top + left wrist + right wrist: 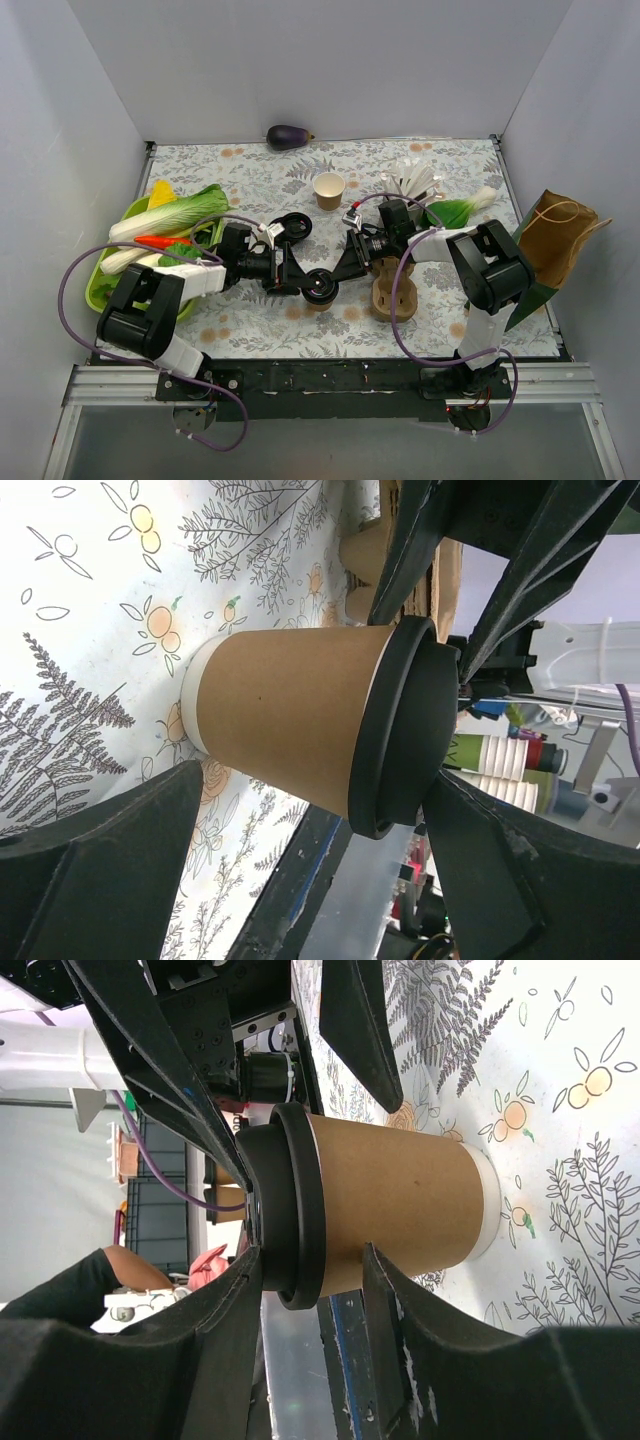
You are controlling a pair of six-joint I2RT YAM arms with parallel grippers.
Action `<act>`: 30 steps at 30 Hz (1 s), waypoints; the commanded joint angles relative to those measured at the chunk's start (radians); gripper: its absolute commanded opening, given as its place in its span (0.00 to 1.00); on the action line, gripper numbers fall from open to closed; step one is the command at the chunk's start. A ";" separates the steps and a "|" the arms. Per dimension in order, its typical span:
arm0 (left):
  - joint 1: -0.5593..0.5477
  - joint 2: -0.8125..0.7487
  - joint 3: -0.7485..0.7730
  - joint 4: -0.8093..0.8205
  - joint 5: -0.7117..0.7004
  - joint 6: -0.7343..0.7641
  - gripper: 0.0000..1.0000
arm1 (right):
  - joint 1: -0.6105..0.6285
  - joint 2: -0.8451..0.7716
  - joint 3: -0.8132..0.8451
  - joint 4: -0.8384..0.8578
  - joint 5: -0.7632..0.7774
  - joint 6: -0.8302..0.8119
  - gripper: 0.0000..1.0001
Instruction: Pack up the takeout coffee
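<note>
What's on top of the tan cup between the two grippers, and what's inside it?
A round black lid sits on top of the tan cup, covering its whole mouth. The lid hides the inside, so any contents cannot be seen.

Tan takeout coffee (290, 720), black lid (400, 735)

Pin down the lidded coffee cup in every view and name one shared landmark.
Top external: takeout coffee just below picture centre.
Left wrist: takeout coffee mid-frame, lid to the right.
Right wrist: takeout coffee mid-frame, lid to the left.
Shared landmark: floral table cover beneath it.
</note>
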 commanded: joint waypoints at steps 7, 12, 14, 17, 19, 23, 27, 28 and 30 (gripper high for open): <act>0.027 0.148 -0.040 -0.159 -0.314 0.015 0.85 | 0.002 0.096 -0.017 -0.196 0.221 -0.069 0.41; 0.036 0.193 -0.019 -0.173 -0.309 0.004 0.84 | 0.002 0.123 -0.016 -0.205 0.248 -0.065 0.39; 0.036 0.202 -0.017 -0.172 -0.315 0.003 0.84 | 0.002 0.130 -0.009 -0.223 0.258 -0.073 0.39; 0.037 0.199 -0.028 -0.170 -0.338 -0.002 0.84 | 0.000 0.136 -0.005 -0.260 0.294 -0.087 0.19; 0.042 0.205 -0.028 -0.184 -0.353 -0.008 0.84 | 0.000 0.142 -0.005 -0.260 0.318 -0.090 0.08; 0.047 0.178 -0.019 -0.136 -0.282 0.033 0.84 | 0.003 0.130 0.012 -0.210 0.252 -0.098 0.13; 0.047 0.077 -0.042 0.018 -0.107 0.004 0.89 | 0.003 0.059 -0.005 -0.096 0.172 -0.095 0.40; 0.047 0.032 -0.049 0.086 -0.052 -0.013 0.90 | 0.002 0.048 -0.008 -0.079 0.154 -0.093 0.42; 0.047 0.001 -0.071 0.137 -0.010 -0.048 0.91 | 0.003 0.010 -0.014 -0.044 0.103 -0.081 0.49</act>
